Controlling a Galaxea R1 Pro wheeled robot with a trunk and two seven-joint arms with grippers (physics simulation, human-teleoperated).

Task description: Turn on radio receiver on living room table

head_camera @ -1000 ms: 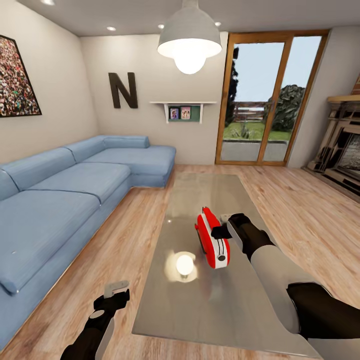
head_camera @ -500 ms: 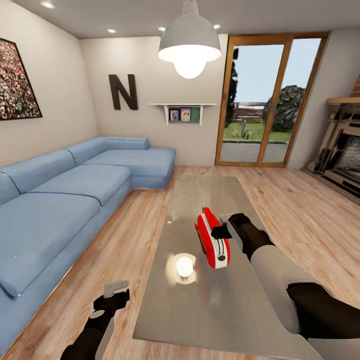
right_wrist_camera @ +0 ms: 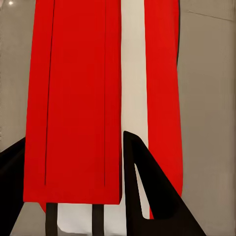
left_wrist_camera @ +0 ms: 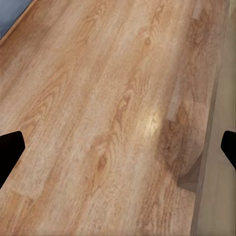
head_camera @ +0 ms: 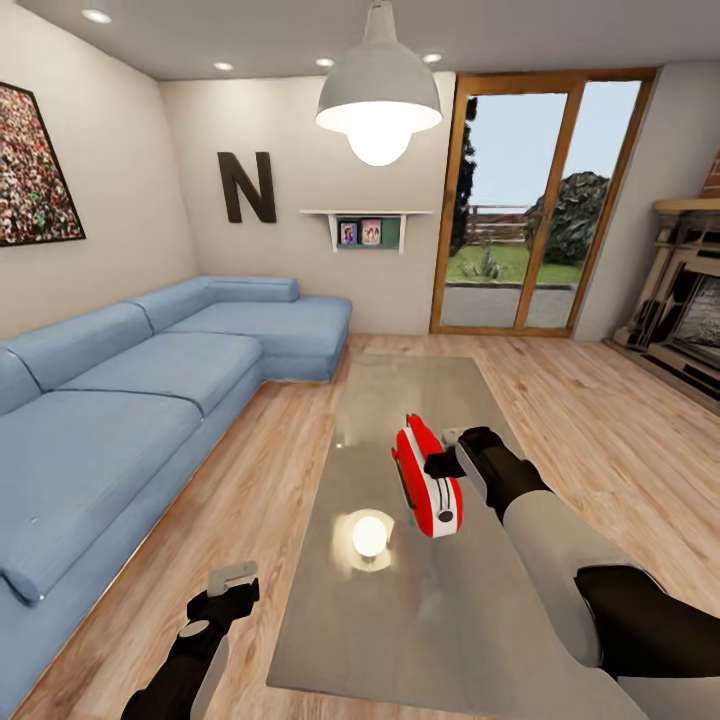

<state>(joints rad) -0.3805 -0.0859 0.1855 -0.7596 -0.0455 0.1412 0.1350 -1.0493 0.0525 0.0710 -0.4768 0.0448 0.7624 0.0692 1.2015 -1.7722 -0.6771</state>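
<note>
1. I am in the living room, at the bench (head_camera: 400, 620).
2. My right hand (head_camera: 443, 465) touches the radio receiver (head_camera: 425, 480), which it holds up above the bench. This hand is pinching.
3. I think the switch still needs pressing.
4. My left hand (head_camera: 232, 585) is spread wide over the floor (left_wrist_camera: 98, 123).
5. I count one radio receiver, one bench, two hands.

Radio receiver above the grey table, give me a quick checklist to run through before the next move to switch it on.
1. Radio receiver resting on the table: no, held above it in the right end effector.
2. Right end effector at the receiver's side: ok.
3. Receiver between the right fingers, seen in the right wrist view: ok.
4. Contact with a knob or switch: cannot tell.
5. Left end effector open, over the wood floor beside the table, away from the receiver: ok.
6. Receiver already on: cannot tell.
</note>
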